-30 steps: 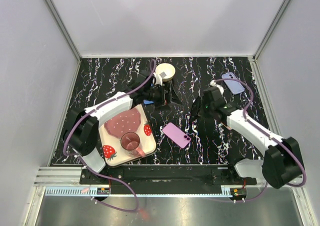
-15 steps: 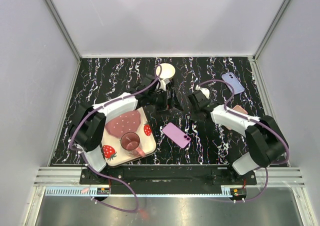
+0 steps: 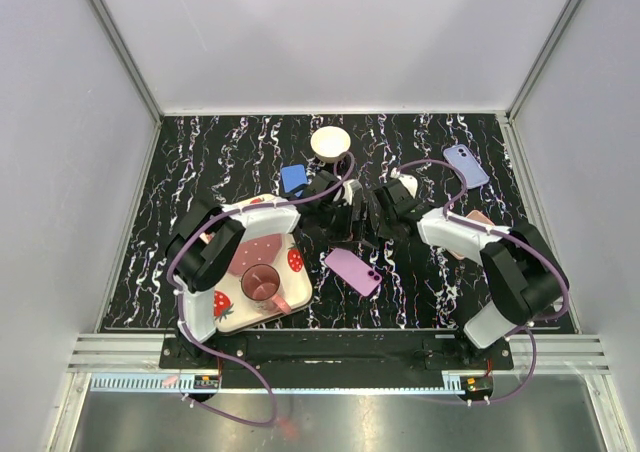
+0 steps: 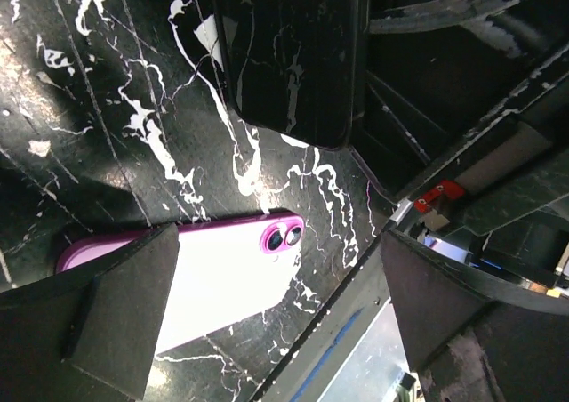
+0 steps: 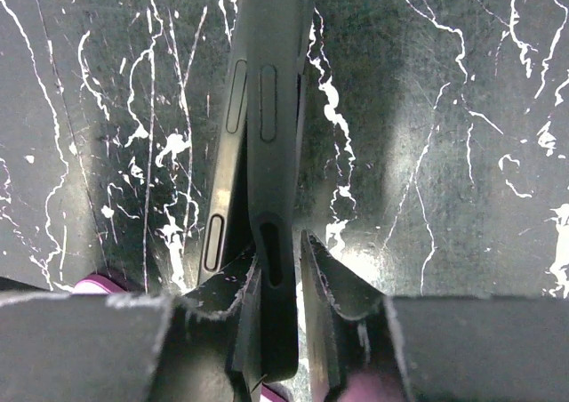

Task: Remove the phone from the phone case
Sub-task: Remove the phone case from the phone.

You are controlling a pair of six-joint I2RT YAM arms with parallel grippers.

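Swinging in from beside the white bowl [image 3: 330,143] over the past second, the left arm [image 3: 250,215] is now folding its elbow above the strawberry tray [image 3: 222,307] by the desk's near edge and reaching rightward to the middle of the desk. Just past that edge, a purple phone [image 3: 352,270] is lying flat, camera side up. Over it the left gripper [image 4: 276,313] is hanging with its fingers spread wide, gripping nothing, with the black phone case [image 5: 271,82] just beyond its tips. The right arm [image 3: 455,230] is stretching leftward from the near right corner, and the right gripper [image 5: 280,273] is pinching one end of the case, which is standing on edge. A second dark layer [image 5: 233,135] is parting from the case along one side; whether that is the phone cannot be told. From overhead, both grippers are hiding the case. Farther back, a blue block [image 3: 293,178] is lying in plain sight, and a lilac phone [image 3: 465,164] is lying toward the far right corner.
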